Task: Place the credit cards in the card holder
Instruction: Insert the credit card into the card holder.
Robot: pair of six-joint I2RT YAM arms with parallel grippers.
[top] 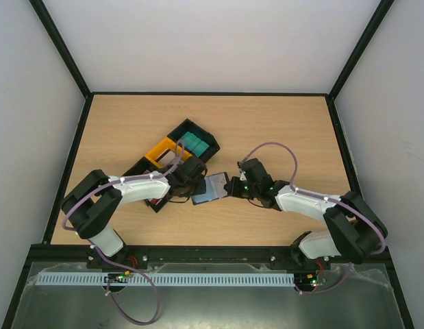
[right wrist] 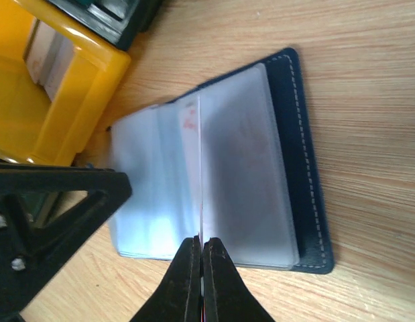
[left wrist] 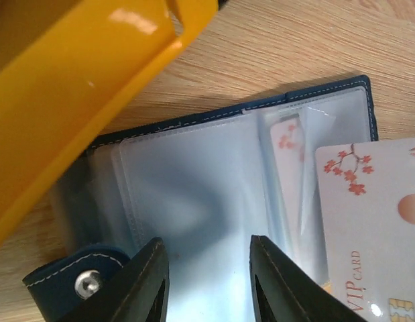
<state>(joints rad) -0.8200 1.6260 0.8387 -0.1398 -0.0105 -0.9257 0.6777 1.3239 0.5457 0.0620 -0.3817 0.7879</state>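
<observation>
The card holder (top: pixel 210 188) lies open on the table, its navy cover (right wrist: pixel 306 174) under clear sleeves (left wrist: pixel 187 181). My right gripper (right wrist: pixel 201 241) is shut on a credit card (right wrist: pixel 200 168), seen edge-on here, standing over the sleeves at the fold. In the left wrist view this card (left wrist: pixel 371 221) is white with red blossoms and reaches in from the right. Another blossom card (left wrist: pixel 287 144) sits inside a sleeve. My left gripper (left wrist: pixel 206 245) hovers over the left sleeves, jaws apart with nothing between them. From above, the left gripper (top: pixel 191 179) and right gripper (top: pixel 232 186) flank the holder.
A yellow tray (top: pixel 164 152) stands right behind the holder, close to my left gripper, and fills the upper left of the left wrist view as a yellow tray wall (left wrist: pixel 80 80). A black tray (top: pixel 193 139) with teal items sits behind it. Another black tray (top: pixel 144 175) lies under the left arm.
</observation>
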